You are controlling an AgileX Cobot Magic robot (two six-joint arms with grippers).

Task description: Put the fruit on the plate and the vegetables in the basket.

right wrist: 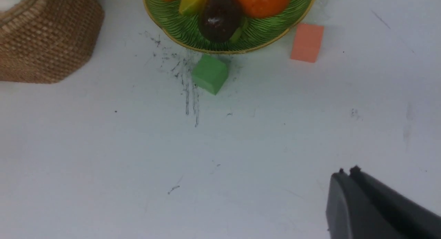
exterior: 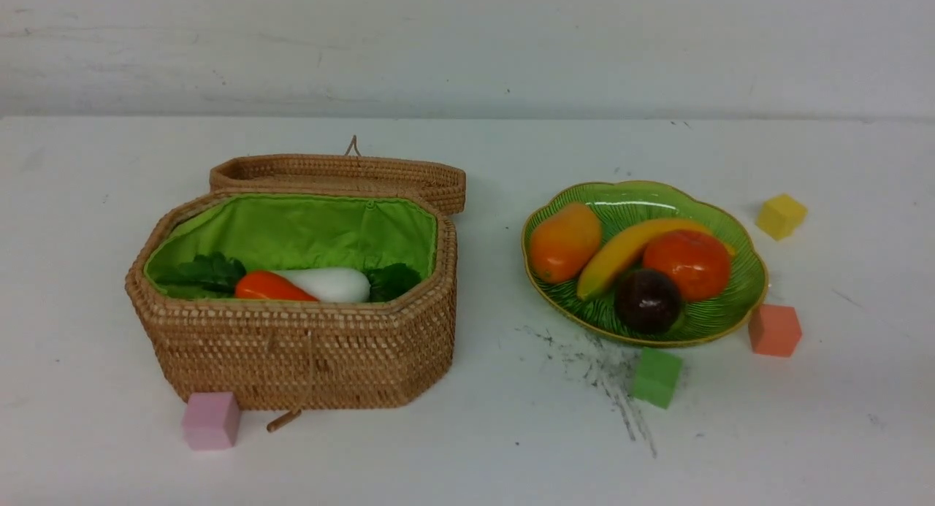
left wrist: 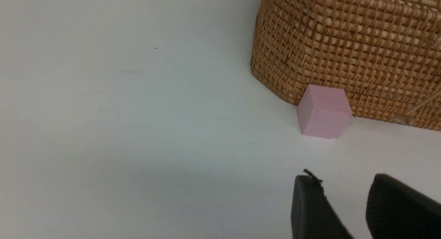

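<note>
The woven basket [exterior: 292,353] stands at the left with its lid folded back. Inside, on the green lining, lie a white radish [exterior: 332,283] and an orange-red carrot [exterior: 270,287] with green leaves. The green plate [exterior: 745,287] at the right holds a mango [exterior: 564,242], a banana [exterior: 621,252], a round orange fruit [exterior: 687,263] and a dark purple fruit [exterior: 647,300]. Neither arm shows in the front view. My left gripper [left wrist: 344,178] is open and empty above bare table, near the basket [left wrist: 351,49]. My right gripper [right wrist: 346,170] is shut on nothing, short of the plate [right wrist: 262,35].
Small cubes lie about: pink [exterior: 211,420] against the basket's front left corner, green [exterior: 657,377] and salmon [exterior: 774,330] at the plate's near side, yellow [exterior: 781,215] at its far right. Dark scuff marks [exterior: 606,367] streak the white table. A pale wall runs behind.
</note>
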